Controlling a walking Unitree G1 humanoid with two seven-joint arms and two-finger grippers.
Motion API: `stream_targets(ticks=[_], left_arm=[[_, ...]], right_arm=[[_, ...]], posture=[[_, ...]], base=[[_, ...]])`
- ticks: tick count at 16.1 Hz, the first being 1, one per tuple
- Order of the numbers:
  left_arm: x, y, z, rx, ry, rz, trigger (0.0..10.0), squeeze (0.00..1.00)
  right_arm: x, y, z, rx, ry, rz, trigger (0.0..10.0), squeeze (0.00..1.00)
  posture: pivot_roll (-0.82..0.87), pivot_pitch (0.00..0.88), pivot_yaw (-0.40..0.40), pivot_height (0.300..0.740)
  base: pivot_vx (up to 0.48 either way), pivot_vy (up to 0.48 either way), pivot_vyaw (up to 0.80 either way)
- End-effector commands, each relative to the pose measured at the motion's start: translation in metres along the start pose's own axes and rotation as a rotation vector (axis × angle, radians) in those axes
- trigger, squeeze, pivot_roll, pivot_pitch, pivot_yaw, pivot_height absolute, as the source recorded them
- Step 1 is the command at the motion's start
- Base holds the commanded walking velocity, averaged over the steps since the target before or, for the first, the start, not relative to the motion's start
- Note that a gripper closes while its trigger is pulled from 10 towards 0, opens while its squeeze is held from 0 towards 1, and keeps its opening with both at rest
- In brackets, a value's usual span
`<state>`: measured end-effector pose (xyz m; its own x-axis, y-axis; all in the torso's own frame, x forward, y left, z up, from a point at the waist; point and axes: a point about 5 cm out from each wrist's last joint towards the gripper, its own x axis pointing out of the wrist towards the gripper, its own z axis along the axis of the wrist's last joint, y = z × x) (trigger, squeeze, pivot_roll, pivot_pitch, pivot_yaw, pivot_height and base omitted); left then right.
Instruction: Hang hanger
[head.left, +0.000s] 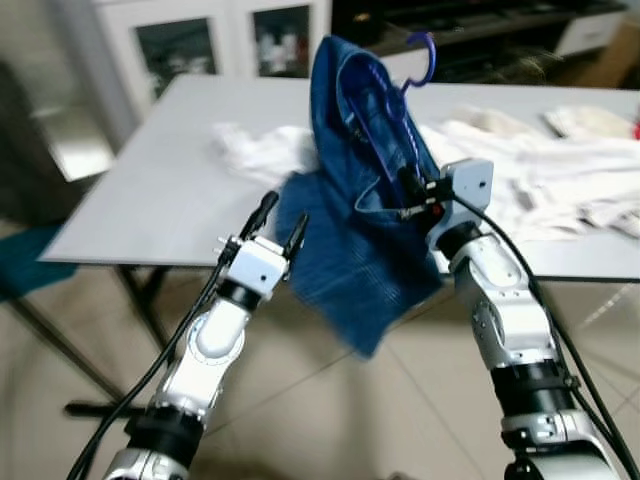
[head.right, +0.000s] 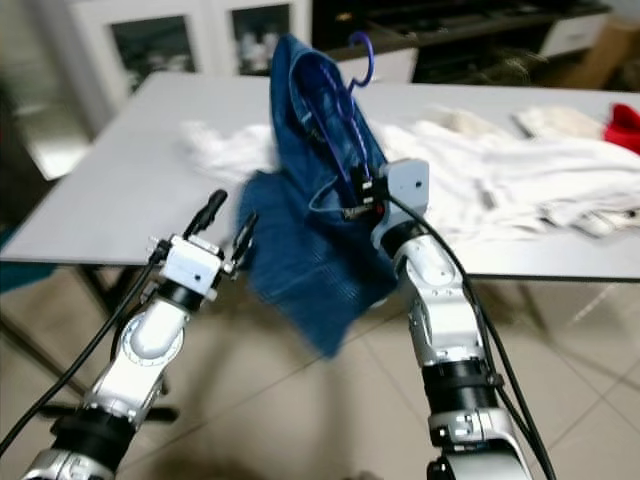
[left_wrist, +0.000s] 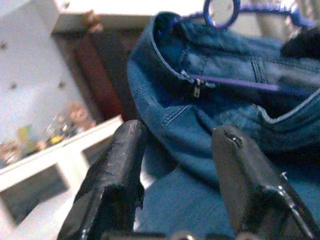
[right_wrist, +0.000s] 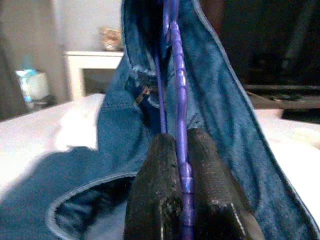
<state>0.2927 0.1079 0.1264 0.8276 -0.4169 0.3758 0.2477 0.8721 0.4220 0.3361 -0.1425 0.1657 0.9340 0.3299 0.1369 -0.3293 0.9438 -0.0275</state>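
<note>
A purple plastic hanger carries a blue denim garment, held up over the near edge of a grey table. My right gripper is shut on the hanger's twisted shoulder arm, with denim draped round it. The hook points up and away from me. My left gripper stands open just left of the hanging denim, its two black fingers apart with nothing between them. In the left wrist view the zip and the purple bar lie just beyond the fingertips.
White clothes lie spread over the table's right and back parts. A red item sits at the far right. White cabinets with glass doors stand behind the table. Tiled floor lies below my arms.
</note>
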Motion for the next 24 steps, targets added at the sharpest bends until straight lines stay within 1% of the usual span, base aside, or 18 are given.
stream_targets(ticks=[1,8,11,12,13,15,17,18,19,22,24], left_arm=[[0.007,0.001,0.006,0.018,-0.028,-0.007,10.0,0.00],[0.010,0.003,0.008,0.031,-0.031,-0.002,10.0,0.00],[0.011,0.002,0.008,0.021,-0.039,-0.001,10.0,0.00],[0.011,0.003,0.009,0.020,-0.042,0.001,10.0,0.00],[0.011,0.003,0.010,0.023,-0.046,0.004,10.0,0.00],[0.014,0.005,0.013,0.026,-0.062,0.008,10.0,0.00],[0.018,0.006,0.018,0.021,-0.084,0.013,10.0,0.00],[0.025,0.011,0.025,0.024,-0.118,0.018,10.0,0.00],[0.028,0.015,0.028,0.033,-0.133,0.022,10.0,0.00],[0.040,0.028,0.033,0.053,-0.158,0.054,10.0,0.00],[0.047,0.036,0.035,0.056,-0.166,0.073,10.0,0.00]], right_arm=[[0.003,-0.004,0.011,-0.006,-0.052,-0.011,10.0,0.00],[0.005,-0.003,0.010,-0.005,-0.047,0.002,10.0,0.00],[0.004,-0.001,0.003,-0.016,-0.011,0.020,10.0,0.00],[0.003,-0.001,-0.002,-0.059,0.022,0.033,10.0,0.00],[0.001,-0.001,-0.008,-0.132,0.061,0.051,10.0,0.00],[-0.001,-0.004,-0.015,-0.244,0.106,0.067,10.0,0.00],[-0.003,-0.004,-0.018,-0.298,0.128,0.091,10.0,0.00],[-0.004,-0.003,-0.019,-0.328,0.137,0.118,10.0,0.00],[-0.004,-0.002,-0.019,-0.333,0.134,0.128,10.0,0.00],[-0.004,0.002,-0.019,-0.358,0.127,0.173,10.0,0.00],[-0.006,0.005,-0.019,-0.411,0.123,0.246,10.0,0.00]], posture=[[0.11,0.000,0.002,0.740],[0.11,0.000,0.007,0.740],[0.11,0.000,0.008,0.740],[0.11,0.000,0.008,0.740],[0.11,0.000,0.008,0.740],[0.11,0.000,0.009,0.740],[0.10,0.000,0.008,0.740],[0.11,0.000,0.008,0.740],[0.11,0.000,0.007,0.740],[0.11,0.000,0.001,0.740],[0.11,0.000,-0.001,0.740]], base=[[0.450,0.000,0.00],[0.439,0.000,0.00],[0.000,0.000,0.00],[0.000,0.000,0.00],[0.000,0.000,0.00],[0.000,0.000,0.00],[0.000,0.000,0.00],[0.000,0.000,0.00],[0.000,0.000,0.00],[0.000,0.000,0.00],[0.000,0.000,0.00]])
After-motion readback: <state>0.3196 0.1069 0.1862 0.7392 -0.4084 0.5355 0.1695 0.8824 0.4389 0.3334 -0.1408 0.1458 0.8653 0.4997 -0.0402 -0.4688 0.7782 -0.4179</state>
